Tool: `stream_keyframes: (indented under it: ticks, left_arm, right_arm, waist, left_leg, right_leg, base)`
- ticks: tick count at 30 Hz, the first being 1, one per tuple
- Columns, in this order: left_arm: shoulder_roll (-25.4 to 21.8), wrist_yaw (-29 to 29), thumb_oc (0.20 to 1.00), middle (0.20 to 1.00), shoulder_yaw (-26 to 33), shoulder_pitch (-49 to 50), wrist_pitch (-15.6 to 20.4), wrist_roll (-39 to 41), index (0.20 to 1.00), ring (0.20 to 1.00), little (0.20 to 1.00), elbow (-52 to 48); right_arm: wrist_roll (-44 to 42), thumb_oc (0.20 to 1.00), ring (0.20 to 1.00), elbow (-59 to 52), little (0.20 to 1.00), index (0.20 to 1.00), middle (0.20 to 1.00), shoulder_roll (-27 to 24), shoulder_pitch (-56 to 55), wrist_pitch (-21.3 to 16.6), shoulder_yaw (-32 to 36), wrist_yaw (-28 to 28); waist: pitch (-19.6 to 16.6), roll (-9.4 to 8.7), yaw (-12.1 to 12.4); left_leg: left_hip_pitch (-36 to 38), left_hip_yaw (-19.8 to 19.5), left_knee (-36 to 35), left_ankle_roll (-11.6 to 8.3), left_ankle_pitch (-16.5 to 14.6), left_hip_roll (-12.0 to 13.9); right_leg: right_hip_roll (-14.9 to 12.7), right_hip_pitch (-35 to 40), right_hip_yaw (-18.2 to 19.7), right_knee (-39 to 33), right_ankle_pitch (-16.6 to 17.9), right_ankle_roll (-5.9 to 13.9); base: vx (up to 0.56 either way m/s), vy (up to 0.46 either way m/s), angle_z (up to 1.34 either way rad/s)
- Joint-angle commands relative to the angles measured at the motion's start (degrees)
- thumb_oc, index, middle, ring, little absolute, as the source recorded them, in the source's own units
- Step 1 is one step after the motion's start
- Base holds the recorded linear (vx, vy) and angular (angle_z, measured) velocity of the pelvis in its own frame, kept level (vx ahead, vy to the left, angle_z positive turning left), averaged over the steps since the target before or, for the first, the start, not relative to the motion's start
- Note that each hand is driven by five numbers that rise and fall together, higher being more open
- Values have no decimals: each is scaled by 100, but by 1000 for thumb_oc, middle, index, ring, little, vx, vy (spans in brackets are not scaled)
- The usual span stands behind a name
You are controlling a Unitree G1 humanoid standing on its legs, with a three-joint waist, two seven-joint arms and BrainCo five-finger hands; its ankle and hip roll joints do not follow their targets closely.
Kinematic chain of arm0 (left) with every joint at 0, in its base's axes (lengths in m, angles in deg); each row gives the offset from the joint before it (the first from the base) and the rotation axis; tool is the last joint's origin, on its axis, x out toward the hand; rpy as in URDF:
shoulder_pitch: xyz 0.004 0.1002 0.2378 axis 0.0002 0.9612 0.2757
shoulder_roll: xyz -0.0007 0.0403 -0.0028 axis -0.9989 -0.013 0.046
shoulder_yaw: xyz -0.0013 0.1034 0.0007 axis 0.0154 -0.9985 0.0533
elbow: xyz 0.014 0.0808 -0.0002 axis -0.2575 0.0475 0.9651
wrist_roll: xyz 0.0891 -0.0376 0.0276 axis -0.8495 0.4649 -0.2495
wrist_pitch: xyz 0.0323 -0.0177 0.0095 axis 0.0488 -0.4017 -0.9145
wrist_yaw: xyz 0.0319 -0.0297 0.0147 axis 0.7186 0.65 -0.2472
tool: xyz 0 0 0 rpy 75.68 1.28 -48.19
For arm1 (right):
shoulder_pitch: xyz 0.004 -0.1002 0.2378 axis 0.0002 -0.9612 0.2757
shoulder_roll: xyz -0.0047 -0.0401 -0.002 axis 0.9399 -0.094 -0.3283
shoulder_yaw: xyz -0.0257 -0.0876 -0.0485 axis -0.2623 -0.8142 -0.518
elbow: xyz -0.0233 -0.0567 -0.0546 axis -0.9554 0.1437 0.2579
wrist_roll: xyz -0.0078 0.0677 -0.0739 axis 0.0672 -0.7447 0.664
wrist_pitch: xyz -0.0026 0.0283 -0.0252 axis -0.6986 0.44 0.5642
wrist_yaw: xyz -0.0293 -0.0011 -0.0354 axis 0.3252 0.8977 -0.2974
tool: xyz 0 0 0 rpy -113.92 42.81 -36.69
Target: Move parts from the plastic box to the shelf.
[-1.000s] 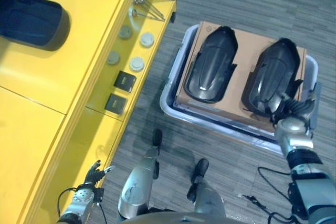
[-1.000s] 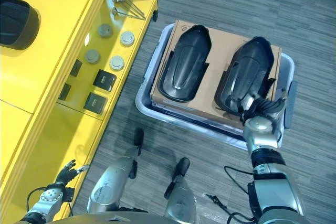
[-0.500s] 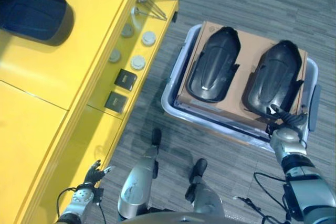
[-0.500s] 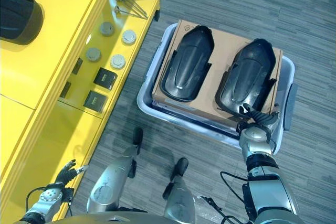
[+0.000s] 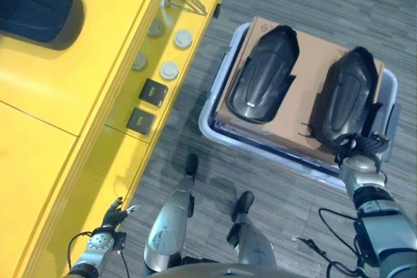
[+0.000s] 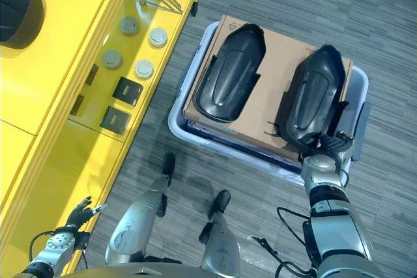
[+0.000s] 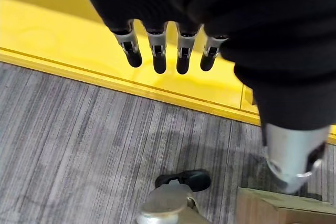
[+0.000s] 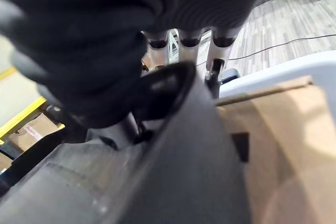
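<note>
The fingers (image 8: 189,43) of the right hand (image 5: 360,164) hook over the near edge of a black moulded plastic part (image 5: 346,103), seemingly gripping it, though the thumb is hidden. The left hand (image 5: 112,216) hangs low beside the yellow shelf (image 5: 58,115), fingers straight, holding nothing. Both this part and its twin part (image 5: 264,75) lie on brown cardboard (image 5: 313,56) in the pale grey plastic box (image 5: 215,118) on the floor. Farther off, one dark part (image 5: 36,8) already rests on the shelf, so two remain.
</note>
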Motion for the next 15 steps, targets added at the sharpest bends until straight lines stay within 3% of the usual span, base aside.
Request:
stream_keyframes:
  ticks: [1, 11, 15]
  left_arm:
    - [-101, 19, 1000, 1000, -242, -218, 132, 148, 1000, 1000, 1000, 64]
    - [-96, 143, 1000, 1000, -209, -141, 390, 113, 1000, 1000, 1000, -72]
    - [-97, 269, 1000, 1000, -184, -22, 566, 204, 1000, 1000, 1000, -369]
  right_arm:
    - [-179, 200, 200, -264, 200, 200, 200, -310, 268, -127, -365, 88]
    - [-157, 200, 200, -443, 200, 200, 200, -180, 151, -87, -309, -78]
    - [-210, 200, 200, -662, 200, 200, 200, -83, -59, -313, -204, -321]
  waist:
    - [-27, 135, 229]
    - [-145, 86, 240]
    - [-311, 60, 246]
  left_leg:
    - [-96, -324, 629, -169, -1031, 46]
    - [111, -290, 566, -158, -1078, 44]
    - [358, -252, 482, -167, -1121, 72]
  right_leg:
    - [-84, -758, -170, 570, -139, -51]
    - [-59, -566, -150, 501, -155, -47]
    - [-44, -321, -168, 406, -176, -48]
  base:
    - [0, 0, 0]
    - [3, -2, 1]
    - [19, -1, 5]
